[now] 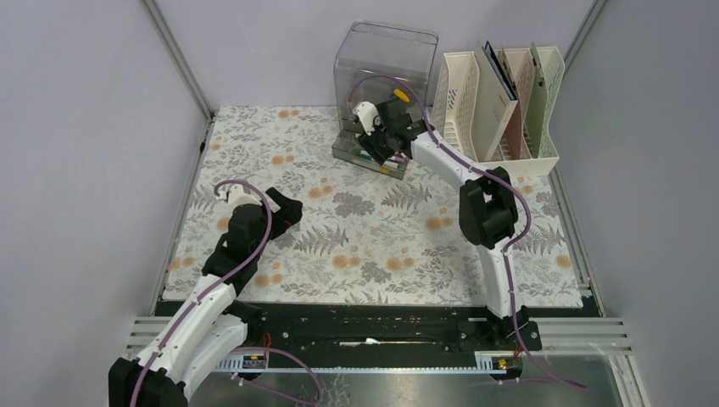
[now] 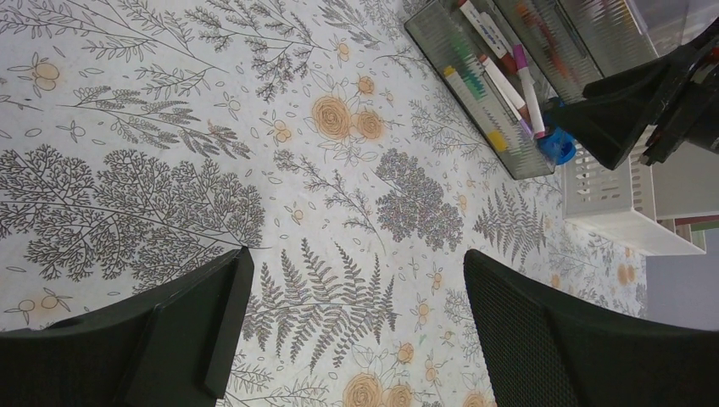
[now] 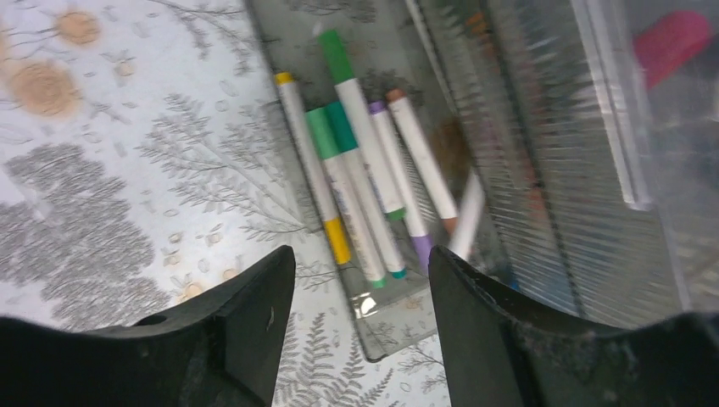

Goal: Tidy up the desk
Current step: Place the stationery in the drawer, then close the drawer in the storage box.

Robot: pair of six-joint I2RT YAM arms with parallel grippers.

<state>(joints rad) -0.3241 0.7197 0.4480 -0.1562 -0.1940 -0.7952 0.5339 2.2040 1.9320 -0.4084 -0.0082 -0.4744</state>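
Observation:
The desk (image 1: 373, 237) is covered with a white cloth printed with grey ferns and orange flowers. My right gripper (image 1: 379, 146) hovers open and empty over the near end of a clear tray (image 3: 475, 246). Several markers (image 3: 356, 178) lie in that tray, with green, yellow, purple and brown caps. A blurred white marker (image 3: 466, 216) lies slanted at the tray's right part. The tray also shows in the left wrist view (image 2: 475, 110). My left gripper (image 2: 356, 318) is open and empty over bare cloth at the left of the desk (image 1: 284, 210).
A clear plastic box (image 1: 383, 64) stands behind the tray at the back. White and pale magazine files (image 1: 500, 102) stand at the back right. A black rail (image 1: 373, 326) runs along the near edge. Grey walls close in both sides.

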